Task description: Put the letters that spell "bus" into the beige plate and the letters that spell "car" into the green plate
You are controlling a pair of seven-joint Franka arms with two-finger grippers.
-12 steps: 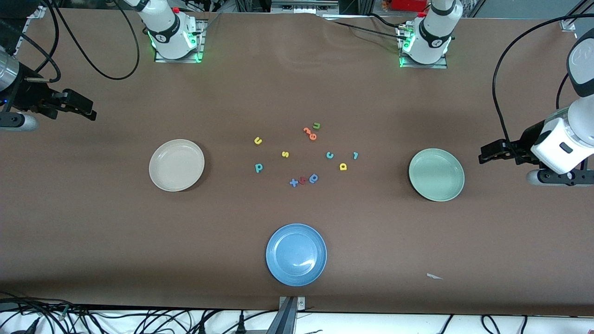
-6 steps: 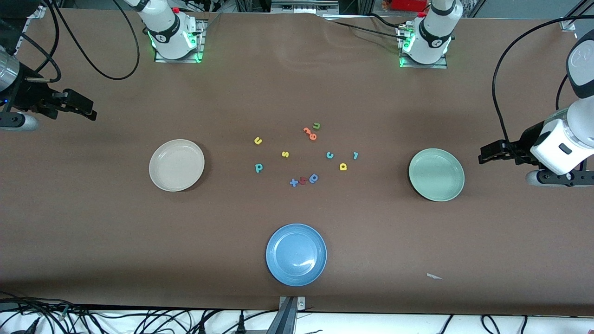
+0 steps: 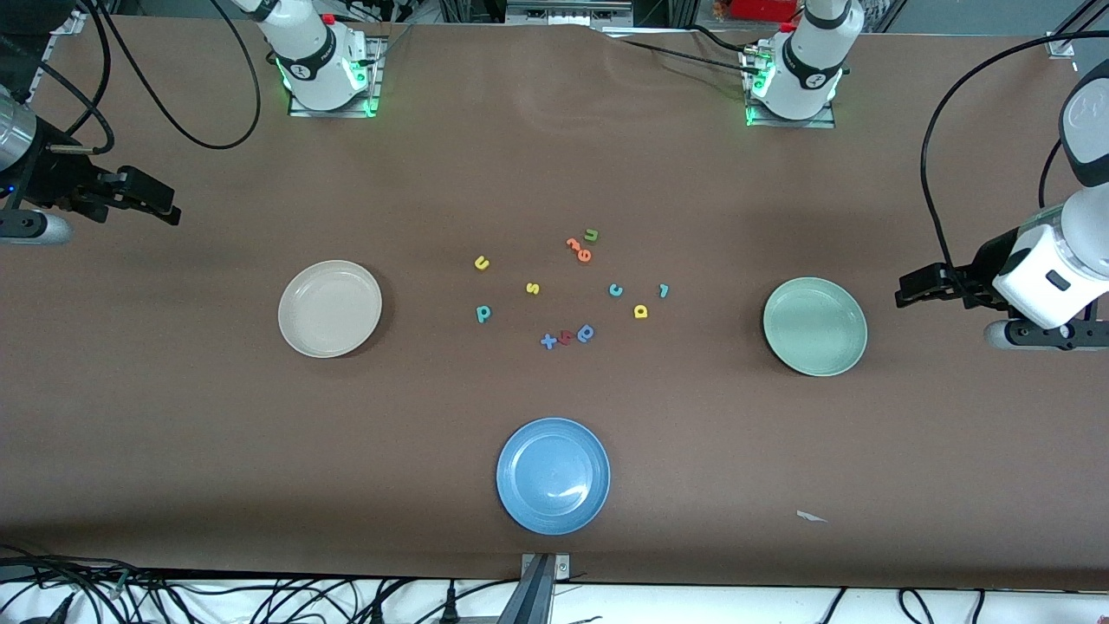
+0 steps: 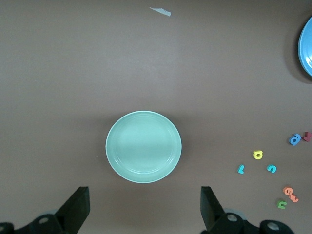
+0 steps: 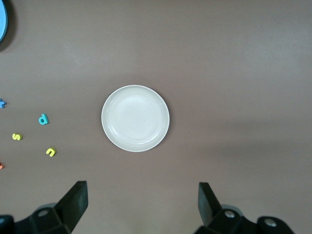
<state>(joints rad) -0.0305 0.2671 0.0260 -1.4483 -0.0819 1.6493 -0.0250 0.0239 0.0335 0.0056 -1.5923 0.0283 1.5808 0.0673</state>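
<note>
Cream-beige plate (image 3: 329, 308) lies toward the right arm's end of the table, sage-green plate (image 3: 814, 326) toward the left arm's end; both are empty. Between them lie teal b (image 3: 483, 314), yellow u (image 3: 481, 263), yellow s (image 3: 533, 289), teal c (image 3: 615, 290), yellow a (image 3: 640, 311), teal r (image 3: 664, 290). Left gripper (image 3: 905, 289) and right gripper (image 3: 169, 208) hover wide open, holding nothing, at the table ends.

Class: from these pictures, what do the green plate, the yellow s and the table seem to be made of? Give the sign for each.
Green plate: probably plastic or glazed ceramic; smooth, evenly coloured, soft sheen, faint rings inside.
Yellow s: likely foam; matte, flat bright colour, no gloss.
Table: covered in what looks like a brown paper or vinyl sheet; matte, smooth and flat.
</note>
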